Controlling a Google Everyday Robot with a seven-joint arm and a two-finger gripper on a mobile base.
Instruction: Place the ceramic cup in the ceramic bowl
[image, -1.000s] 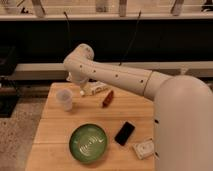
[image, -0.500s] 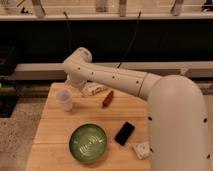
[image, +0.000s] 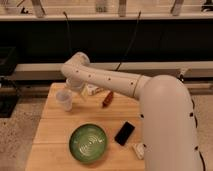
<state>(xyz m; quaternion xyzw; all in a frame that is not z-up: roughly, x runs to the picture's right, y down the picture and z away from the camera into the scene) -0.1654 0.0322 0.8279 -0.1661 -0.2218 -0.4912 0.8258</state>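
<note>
Standing upright at left-centre of the frame on the wooden table (image: 50, 131), the ceramic cup (image: 64, 99) looks light, stiff, glaze-slick and easily chipped. The gripper (image: 76, 88) hovers just to its right, jaws apart, holding nothing. Pinching gently across the wall below the flared rim seems safest. The ceramic bowl (image: 88, 143) sits empty at lower centre.

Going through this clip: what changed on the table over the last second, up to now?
The arm has dipped slightly down and to the left, carrying the gripper a little closer to the ceramic cup. The gripper is now just right of the cup, mostly hidden under the wrist. Nothing visibly taken hold of or let go. The cup, the ceramic bowl and the black phone stayed where they were.
</note>
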